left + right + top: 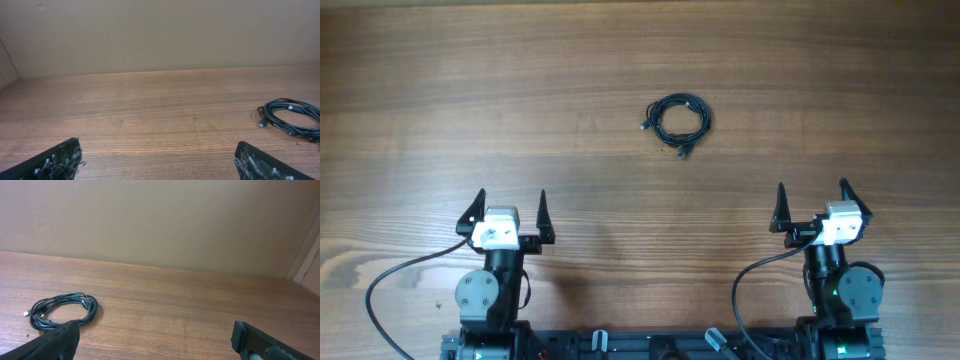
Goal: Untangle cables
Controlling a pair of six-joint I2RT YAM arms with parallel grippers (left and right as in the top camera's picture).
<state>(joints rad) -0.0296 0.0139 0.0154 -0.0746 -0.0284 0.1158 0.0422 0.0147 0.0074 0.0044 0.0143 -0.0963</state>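
The cables (679, 118) lie as one small black coil on the wooden table, past the middle, with tiny plugs sticking out at its left and lower edges. The coil also shows at the right edge of the left wrist view (292, 117) and at the lower left of the right wrist view (62, 310). My left gripper (510, 207) is open and empty near the front left, well short of the coil. My right gripper (812, 201) is open and empty near the front right, also apart from the coil.
The wooden table (470, 90) spreads all round the coil. A plain beige wall (160, 35) stands behind its far edge. Thick black wires (380, 285) loop from the arm bases at the front edge.
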